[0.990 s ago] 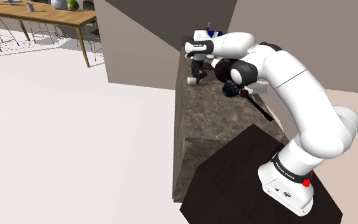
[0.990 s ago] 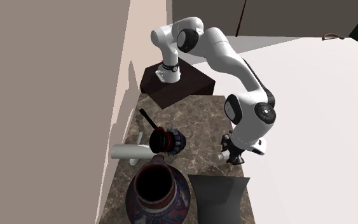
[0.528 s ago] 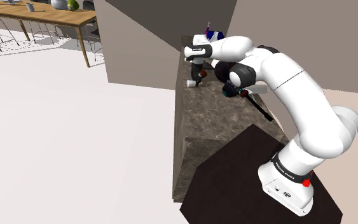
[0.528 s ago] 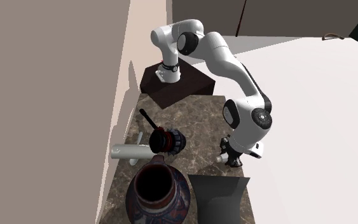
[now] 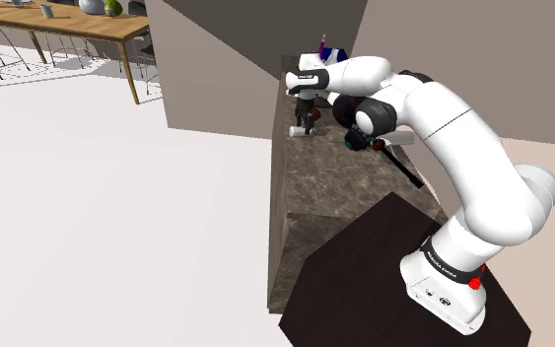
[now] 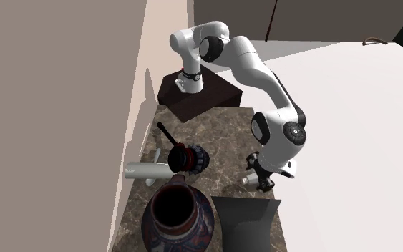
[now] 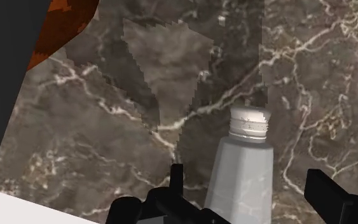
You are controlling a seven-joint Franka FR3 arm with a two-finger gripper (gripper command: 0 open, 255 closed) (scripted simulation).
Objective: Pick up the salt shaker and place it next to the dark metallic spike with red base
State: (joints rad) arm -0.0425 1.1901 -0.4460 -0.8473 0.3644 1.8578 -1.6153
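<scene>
A pale grey salt shaker with a white cap [image 7: 244,162] rests on the dark, white-veined marble tabletop [image 7: 95,146] near its edge, between the black gripper's [image 7: 250,184] wide-spread fingers [image 7: 327,191] (neither touches it).

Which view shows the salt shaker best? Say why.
The wrist view: the pale grey tapered salt shaker with a white cap shows close, on the dark marbled counter. In the shoulder and second exterior views it is a small pale shape.
</scene>
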